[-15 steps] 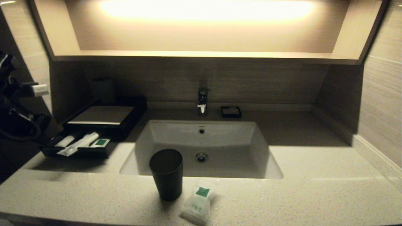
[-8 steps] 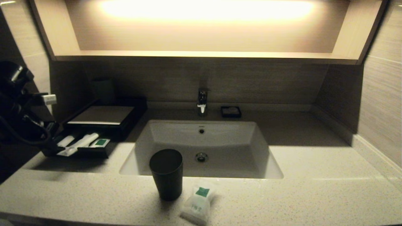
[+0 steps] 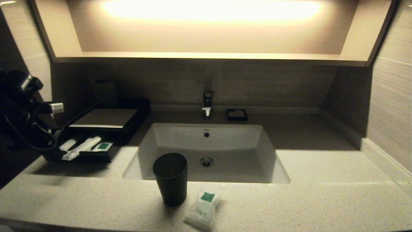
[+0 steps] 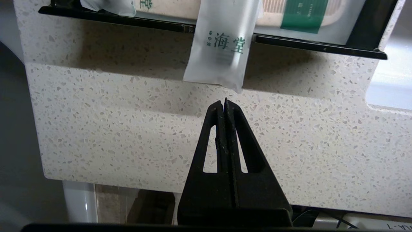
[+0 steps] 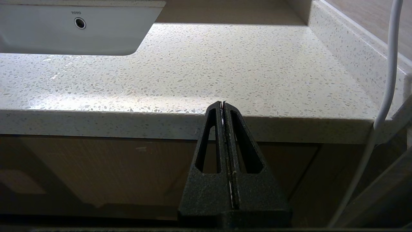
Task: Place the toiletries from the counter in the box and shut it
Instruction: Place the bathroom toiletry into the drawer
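Note:
The black box point(image 3: 103, 118) stands at the counter's point(image 3: 322, 193) back left with its drawer point(image 3: 96, 157) pulled out. In the drawer lie a long stick-shaped packet point(image 3: 83, 147) and a green-labelled packet point(image 3: 103, 146). The long packet's end point(image 4: 222, 48) overhangs the drawer's front rim point(image 4: 112, 20). My left gripper point(image 4: 225, 100) is shut and empty, just short of that overhanging end. A small white pouch point(image 3: 202, 209) lies on the counter's front edge. My right gripper point(image 5: 222, 103) is shut and empty, low before the counter's right front edge.
A dark tumbler point(image 3: 170, 178) stands left of the pouch, in front of the white basin point(image 3: 206, 141). The faucet point(image 3: 207, 104) and a tiny black dish point(image 3: 237, 114) are behind the basin. My left arm point(image 3: 22, 106) fills the left edge. A white cable point(image 5: 388, 80) hangs by the right gripper.
My left arm has moved right and down, closer to the open drawer. The packets, pouch and tumbler have not moved.

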